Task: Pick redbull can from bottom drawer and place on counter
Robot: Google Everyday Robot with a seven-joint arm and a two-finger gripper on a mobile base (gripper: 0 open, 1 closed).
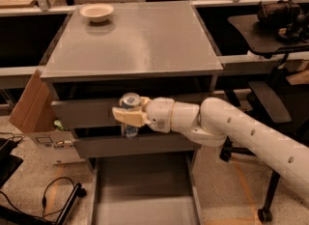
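My gripper (128,115) is shut on the redbull can (130,101), a slim blue-and-silver can with a shiny top, held upright in the air. It hangs in front of the upper closed drawer front, below the front edge of the counter (135,40). The bottom drawer (145,190) is pulled out below the can, and its grey floor shows nothing on it. My white arm (231,127) reaches in from the right.
A shallow cream bowl (96,11) sits at the counter's back left corner. A cardboard box (30,102) leans at the cabinet's left side. Cables (53,195) lie on the floor at the left. An office chair (270,98) stands at the right.
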